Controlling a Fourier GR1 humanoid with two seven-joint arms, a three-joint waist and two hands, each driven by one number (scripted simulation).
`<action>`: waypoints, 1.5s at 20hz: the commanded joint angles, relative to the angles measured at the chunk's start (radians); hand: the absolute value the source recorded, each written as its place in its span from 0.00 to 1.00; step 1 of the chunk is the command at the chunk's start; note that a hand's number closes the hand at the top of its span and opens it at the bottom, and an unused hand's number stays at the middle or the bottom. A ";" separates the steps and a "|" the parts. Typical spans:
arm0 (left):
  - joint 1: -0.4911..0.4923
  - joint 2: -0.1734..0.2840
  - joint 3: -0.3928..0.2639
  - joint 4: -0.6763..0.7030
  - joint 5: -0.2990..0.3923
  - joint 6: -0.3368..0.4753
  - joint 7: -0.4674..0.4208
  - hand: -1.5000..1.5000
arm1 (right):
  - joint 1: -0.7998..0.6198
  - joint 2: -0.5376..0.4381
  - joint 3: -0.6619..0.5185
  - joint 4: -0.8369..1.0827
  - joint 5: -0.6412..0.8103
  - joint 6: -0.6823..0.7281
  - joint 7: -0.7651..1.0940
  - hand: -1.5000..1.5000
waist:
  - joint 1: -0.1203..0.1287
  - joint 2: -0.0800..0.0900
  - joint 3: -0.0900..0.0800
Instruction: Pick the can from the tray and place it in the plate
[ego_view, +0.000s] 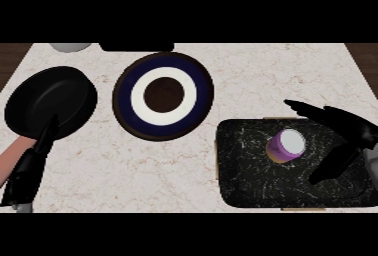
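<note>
Our right hand (347, 135) hangs spread over the tray's (244, 190) right edge, fingers and thumb apart, grasping nothing. Just left of it the can (286, 145) sits, apparently tilted, on the tray. We see the plate (164, 96) at the counter's (133, 165) far middle.

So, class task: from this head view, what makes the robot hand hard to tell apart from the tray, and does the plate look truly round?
In the head view, the right robot hand is black against the dark speckled tray, so its outline merges there; the purple can stands out clearly; the plate looks taller than wide, a distortion of the view.
</note>
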 joint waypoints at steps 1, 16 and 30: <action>0.081 -0.009 0.014 -0.137 -0.008 -0.004 0.053 0.50 | -0.002 0.037 0.010 0.047 0.073 0.032 -0.037 0.00 | 0.004 -0.001 0.000; 0.009 -0.077 0.074 -0.006 -0.083 -0.060 -0.006 0.50 | -0.044 0.228 -0.036 0.140 0.238 0.004 -0.103 1.00 | 0.000 0.000 0.000; -0.060 -0.089 0.026 -0.012 -0.112 -0.115 -0.049 0.50 | -0.365 0.083 0.019 0.488 0.572 -0.164 -0.468 1.00 | 0.144 0.064 0.007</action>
